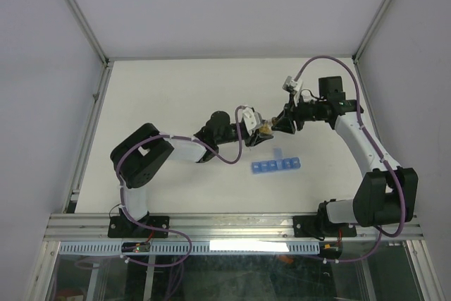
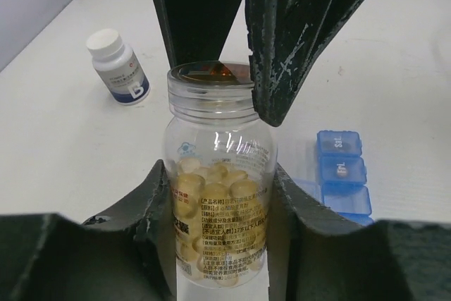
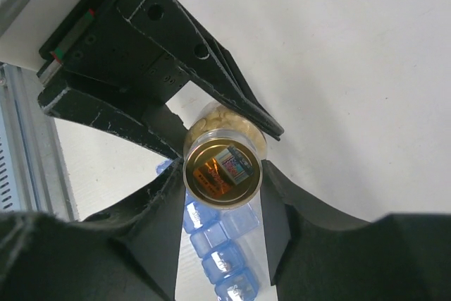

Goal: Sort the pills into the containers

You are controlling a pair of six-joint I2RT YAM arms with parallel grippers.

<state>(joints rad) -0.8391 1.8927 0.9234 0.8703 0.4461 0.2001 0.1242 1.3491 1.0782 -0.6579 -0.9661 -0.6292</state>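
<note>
A clear pill bottle point(image 1: 264, 130) hangs above the table between both arms, full of pale yellow pills point(image 2: 211, 181). My left gripper point(image 2: 220, 199) is shut on the bottle's body, one finger pressed on each side. My right gripper point(image 3: 222, 185) is shut on the bottle's clear cap point(image 3: 222, 173) with its gold seal, and its dark fingers point(image 2: 282, 47) come down from above in the left wrist view. The blue containers point(image 1: 276, 166) lie in one row on the table just below and in front of the bottle, one lid standing up; they also show under the cap as a blue row point(image 3: 224, 248).
A small white-capped bottle point(image 2: 118, 66) with a dark band lies on the table beyond and to the right of the held bottle. The table point(image 1: 176, 89) is white, with metal frame posts at its sides and a rail along the near edge.
</note>
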